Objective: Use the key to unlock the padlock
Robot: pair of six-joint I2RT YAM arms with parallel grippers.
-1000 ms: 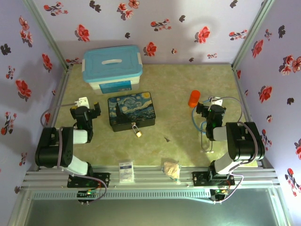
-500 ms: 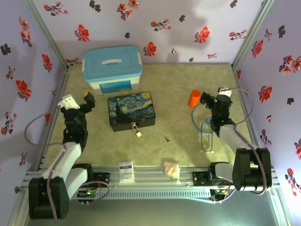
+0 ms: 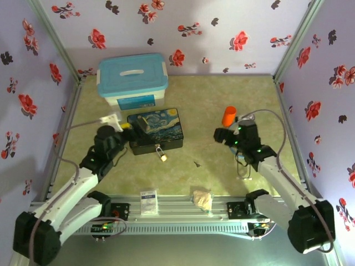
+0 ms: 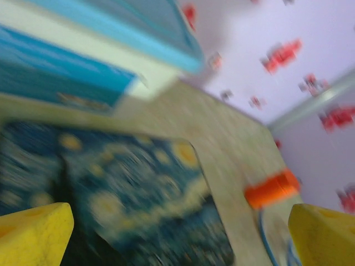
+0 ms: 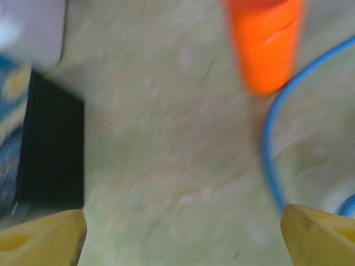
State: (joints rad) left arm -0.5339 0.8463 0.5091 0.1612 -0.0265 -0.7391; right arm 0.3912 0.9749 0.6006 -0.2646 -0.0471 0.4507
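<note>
Brass padlock (image 3: 161, 154) hangs at the painted box's (image 3: 155, 124) front edge; the key (image 3: 197, 163) lies on the counter (image 3: 211, 100) to its right, apart. Both arms have just unfolded inward: left claw (image 3: 125, 128) wide beside the box, right claw (image 3: 221, 136) wide beyond the key, empty. I read this as approach only; nothing grasped yet.

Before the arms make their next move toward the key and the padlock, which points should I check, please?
1. The key lies free on the table, apart from the padlock: ok.
2. The padlock is at the near side of the painted box, uncovered: ok.
3. The left gripper is open and empty: ok.
4. The right gripper is open and empty: ok.
5. The key is in a gripper: not ok.
6. The padlock is turned so the key can enter: cannot tell, too small.
</note>
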